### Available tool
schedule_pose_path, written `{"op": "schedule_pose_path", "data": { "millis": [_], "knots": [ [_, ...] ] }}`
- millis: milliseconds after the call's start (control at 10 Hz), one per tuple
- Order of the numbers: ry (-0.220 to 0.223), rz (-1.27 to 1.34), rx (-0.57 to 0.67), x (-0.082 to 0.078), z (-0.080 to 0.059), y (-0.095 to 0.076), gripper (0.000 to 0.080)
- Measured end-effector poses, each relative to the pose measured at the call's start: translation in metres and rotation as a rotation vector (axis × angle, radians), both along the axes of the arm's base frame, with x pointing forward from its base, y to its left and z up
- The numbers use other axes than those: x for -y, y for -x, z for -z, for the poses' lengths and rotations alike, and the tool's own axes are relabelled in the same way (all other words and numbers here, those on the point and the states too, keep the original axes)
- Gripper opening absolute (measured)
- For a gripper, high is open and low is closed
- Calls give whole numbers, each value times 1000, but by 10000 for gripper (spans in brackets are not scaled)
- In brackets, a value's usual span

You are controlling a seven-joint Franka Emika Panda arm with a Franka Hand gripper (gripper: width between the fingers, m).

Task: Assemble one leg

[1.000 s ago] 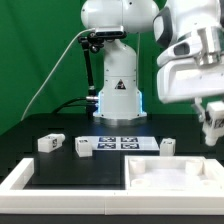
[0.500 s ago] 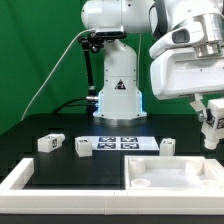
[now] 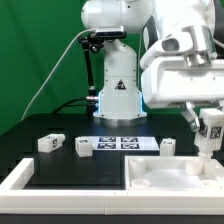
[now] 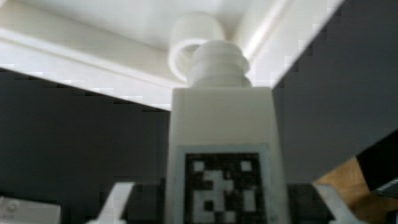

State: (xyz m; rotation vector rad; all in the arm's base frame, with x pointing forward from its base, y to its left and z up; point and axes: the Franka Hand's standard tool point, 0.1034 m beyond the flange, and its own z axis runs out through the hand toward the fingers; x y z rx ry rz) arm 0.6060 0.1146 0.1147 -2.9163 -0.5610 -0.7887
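My gripper (image 3: pixel 208 128) is shut on a leg (image 3: pixel 210 136), a white peg with a black-and-white tag, and holds it upright just above the near right corner of the large white square panel (image 3: pixel 170 176). In the wrist view the held leg (image 4: pixel 222 120) fills the middle, its round tip pointing at the panel's inner corner (image 4: pixel 196 30). My gripper (image 4: pixel 226 200) shows a finger (image 4: pixel 118 200) on each side of the leg. Three more legs lie on the table, two (image 3: pixel 50 143) (image 3: pixel 84 148) on the exterior view's left and one (image 3: pixel 168 146) behind the panel.
The marker board (image 3: pixel 122 142) lies between the loose legs, in front of the robot base (image 3: pixel 118 95). A white L-shaped rail (image 3: pixel 20 180) runs along the table's front on the exterior view's left. The table top is black.
The arm has come toward the exterior view's left with the leg in the gripper, bringing it over the panel's near right corner. The loose legs have not moved.
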Motion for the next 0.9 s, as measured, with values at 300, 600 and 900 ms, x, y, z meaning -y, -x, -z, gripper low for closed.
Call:
{"op": "schedule_pose_path", "data": {
  "millis": [300, 600, 900],
  "knots": [
    [-11, 11, 3, 0, 8, -20, 290],
    [-15, 16, -5, 0, 26, -16, 290],
    [-19, 19, 14, -2, 32, -16, 290]
  ]
}}
